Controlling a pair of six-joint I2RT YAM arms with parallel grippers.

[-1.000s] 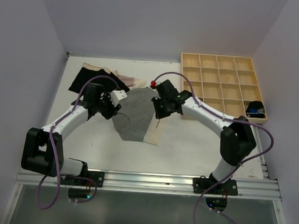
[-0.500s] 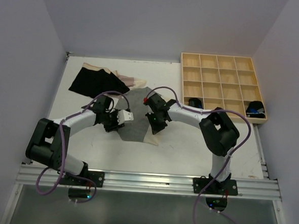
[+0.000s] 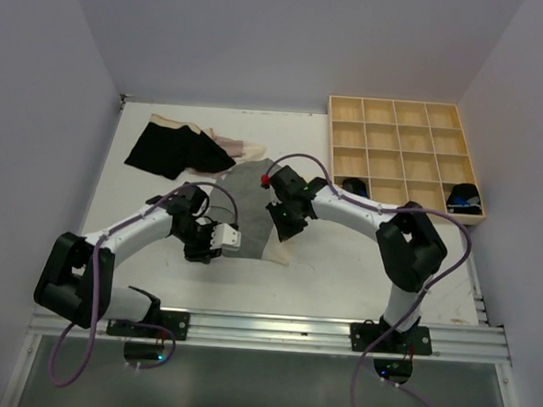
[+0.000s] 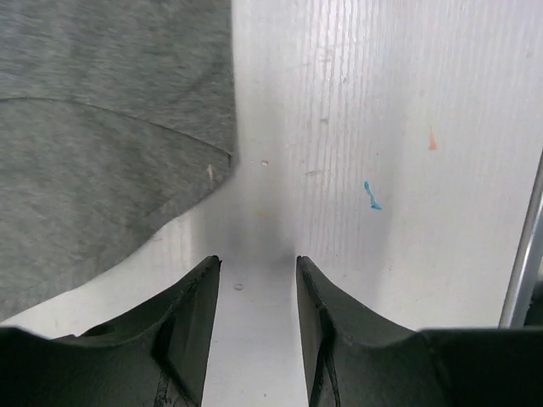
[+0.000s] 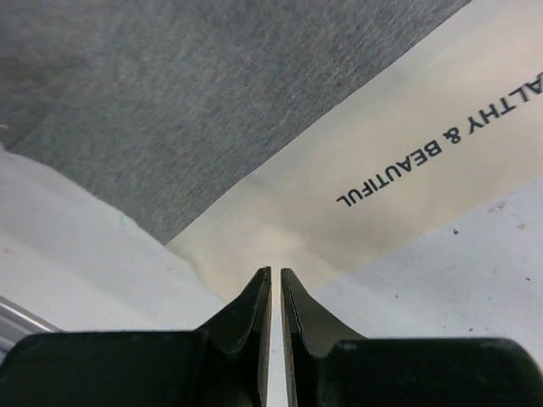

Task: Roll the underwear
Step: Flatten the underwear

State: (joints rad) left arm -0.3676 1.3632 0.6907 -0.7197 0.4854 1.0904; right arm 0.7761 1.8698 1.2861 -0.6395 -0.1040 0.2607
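As the grey jersey underwear (image 3: 251, 202) lies flat on the white table (image 3: 342, 263) between both arms, it is judged light, limp, apt to bunch; best taken at its pale beige lettered waistband (image 5: 339, 212). Left gripper (image 4: 257, 263) low, jaws spread over the tabletop beside the hem. Right gripper (image 5: 272, 273) angled down, fingers nearly pressed together at the band's edge; cloth caught or not, cannot tell

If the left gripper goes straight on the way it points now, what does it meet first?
Probably the bare table, close beside the edge of the grey underwear; the open left gripper faces no cloth.
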